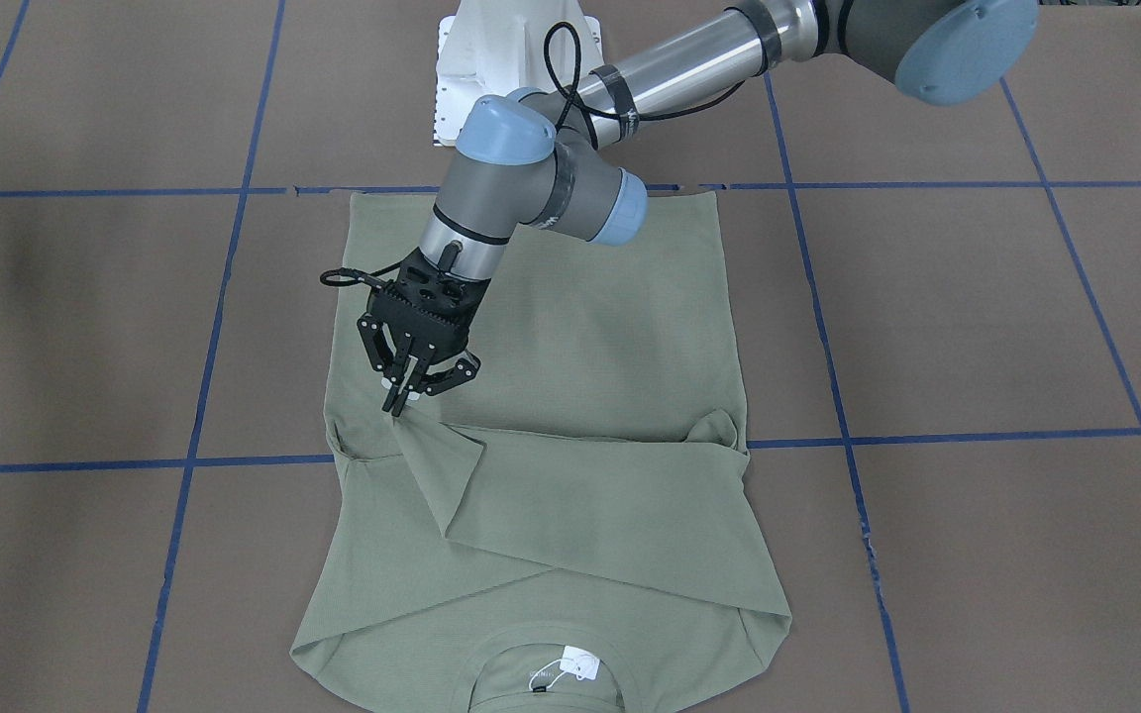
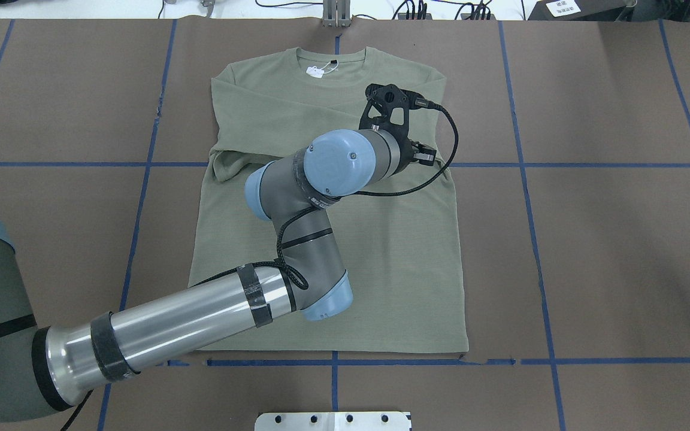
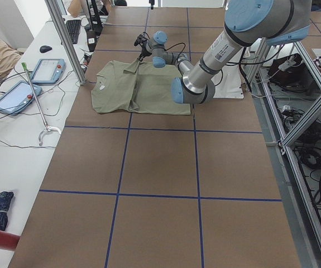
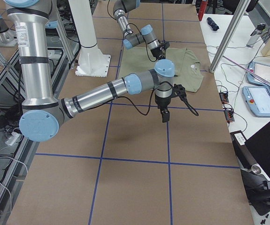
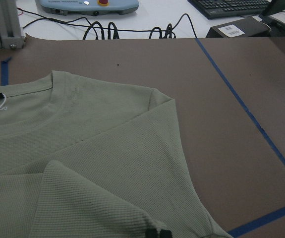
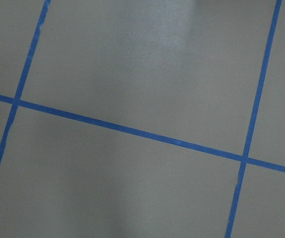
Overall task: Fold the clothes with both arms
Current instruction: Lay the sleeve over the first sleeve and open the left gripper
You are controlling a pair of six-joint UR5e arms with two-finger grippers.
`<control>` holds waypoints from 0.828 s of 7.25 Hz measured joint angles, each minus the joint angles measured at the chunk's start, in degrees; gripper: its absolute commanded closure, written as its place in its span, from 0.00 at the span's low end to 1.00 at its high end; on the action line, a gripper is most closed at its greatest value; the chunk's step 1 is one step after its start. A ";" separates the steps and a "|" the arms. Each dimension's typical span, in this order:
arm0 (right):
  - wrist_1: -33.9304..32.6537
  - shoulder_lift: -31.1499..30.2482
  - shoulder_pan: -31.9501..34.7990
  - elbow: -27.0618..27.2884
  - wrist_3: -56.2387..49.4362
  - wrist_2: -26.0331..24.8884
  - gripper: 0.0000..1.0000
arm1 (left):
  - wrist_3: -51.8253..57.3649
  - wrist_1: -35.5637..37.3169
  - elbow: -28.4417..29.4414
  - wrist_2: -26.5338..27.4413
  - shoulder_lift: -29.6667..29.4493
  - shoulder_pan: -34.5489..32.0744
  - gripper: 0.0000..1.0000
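Across the tabletop [image 1: 977, 317] lies one sage-green shirt [image 1: 610, 327]. Over the shirt's edge, one left tool [image 1: 400, 399] pinches a folded sleeve [image 1: 444, 480], tips narrow. Well apart from the shirt hangs one right tool [image 4: 165, 115]; its opening I cannot tell.

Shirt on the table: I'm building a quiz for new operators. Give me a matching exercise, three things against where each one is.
Things:
1. left arm
2. right arm
3. white tag

Places:
A. at the neck opening of the shirt
B. over bare table, off the shirt
C. jaws pinching the shirt's cloth

Pairs: 1-C, 2-B, 3-A.
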 measured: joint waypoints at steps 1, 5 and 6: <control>0.04 0.14 -0.07 -0.21 0.05 0.18 0.00 | -0.28 -2.79 0.00 0.05 0.43 0.15 0.00; 8.22 3.81 -1.60 -2.62 0.69 2.96 0.00 | 7.27 9.03 -5.14 -12.42 4.52 -8.09 0.00; 10.30 8.38 -4.38 -4.50 2.25 2.70 0.00 | 11.93 14.83 -9.31 -17.94 7.28 -11.98 0.00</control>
